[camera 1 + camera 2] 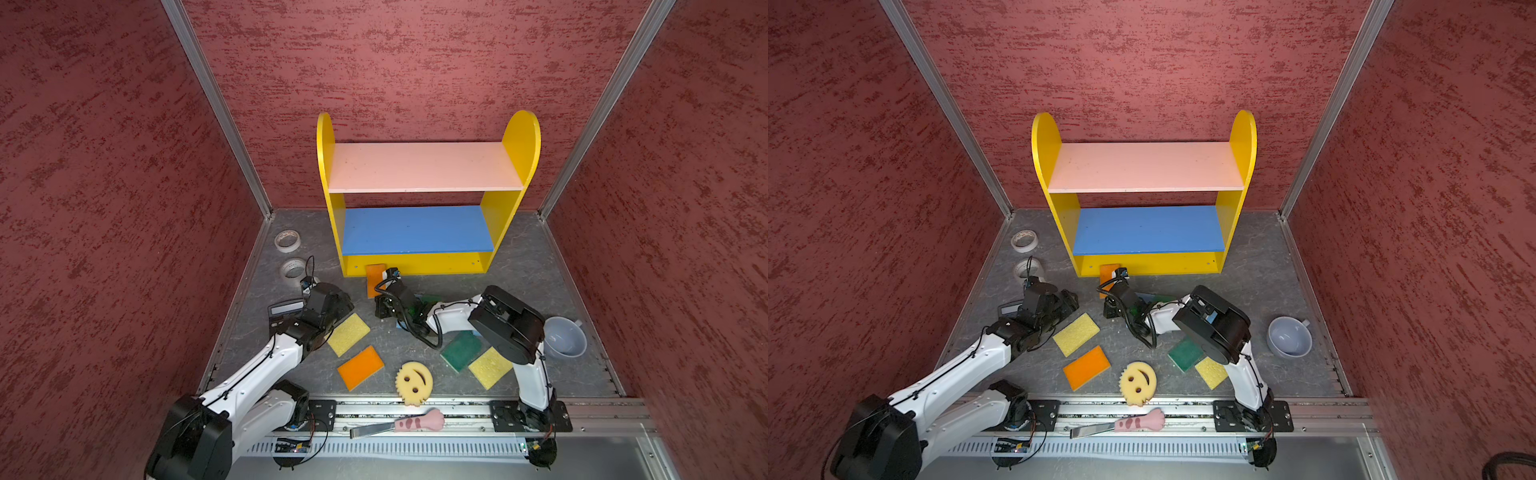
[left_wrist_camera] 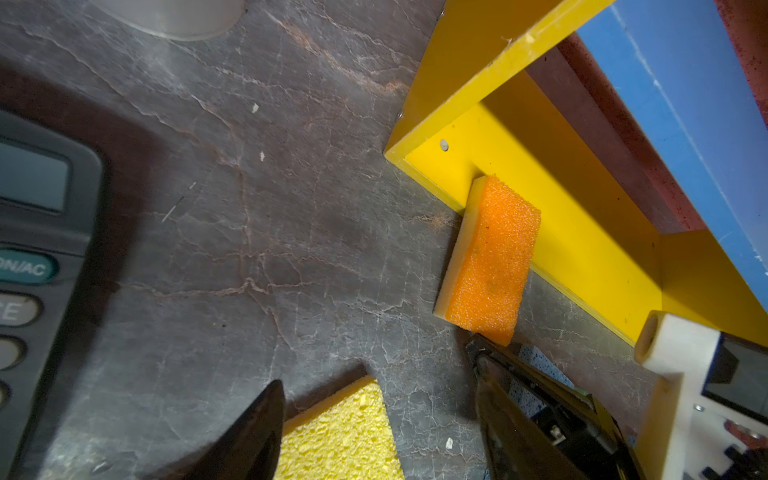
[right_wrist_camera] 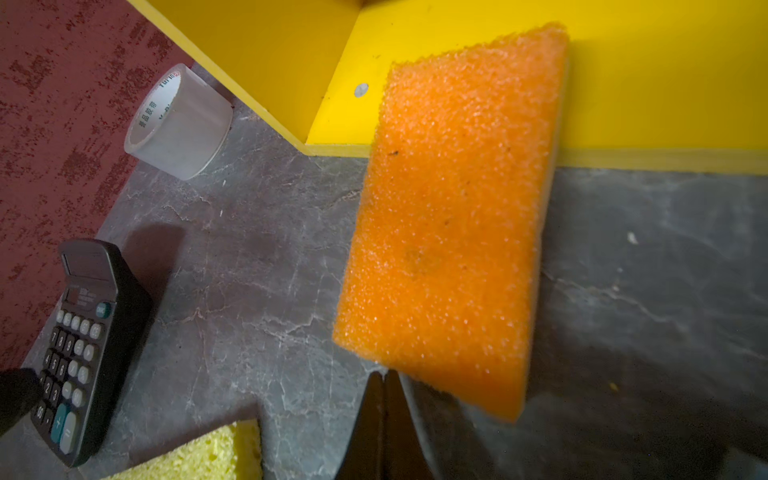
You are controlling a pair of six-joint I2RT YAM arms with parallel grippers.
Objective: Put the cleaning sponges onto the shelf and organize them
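The shelf [image 1: 436,264] [image 1: 1163,264] stands at the back with bare pink and blue boards. An orange sponge [image 1: 374,278] [image 3: 449,224] [image 2: 490,257] lies tilted, its far end on the yellow base and its near end on the floor. My right gripper [image 3: 384,376] is shut and empty, its tips at that sponge's near edge. My left gripper [image 2: 378,380] [image 1: 347,309] is open over a corner of a yellow sponge [image 1: 349,334] [image 2: 340,436]. On the floor lie another orange sponge [image 1: 360,368], a smiley sponge [image 1: 414,382], a green sponge [image 1: 459,351] and a yellow sponge [image 1: 490,368].
A calculator [image 1: 286,309] [image 3: 83,345] lies left of my left gripper. Two tape rolls [image 1: 286,241] [image 1: 293,268] sit near the left wall. A grey cup [image 1: 564,336] stands at the right. A pink paw-handled tool [image 1: 415,424] lies on the front rail. A blue sponge [image 2: 536,365] shows under my right arm.
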